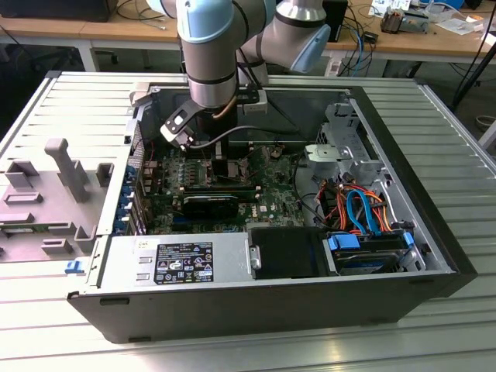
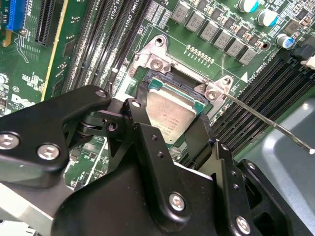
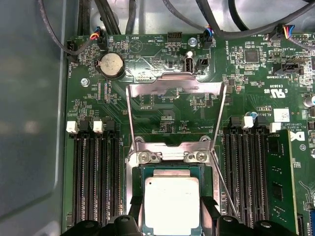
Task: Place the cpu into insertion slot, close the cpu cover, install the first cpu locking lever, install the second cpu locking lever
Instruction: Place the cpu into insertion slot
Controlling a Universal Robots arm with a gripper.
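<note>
Cpu, silver-topped, we record lying in the insertion slot, gripper fingers parted around its opposite edges, cpu cover raised open.

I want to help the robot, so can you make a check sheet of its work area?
surface: green motherboard in open computer case on ribbed metal table
job's things: cpu lies in insertion slot; cpu cover stands open; locking lever unlatched
clutter: grey plastic fixture beside the case
grippers: gripper down over the cpu
cables: orange and blue cables in the case
surroundings: wooden desks beyond the table
</note>
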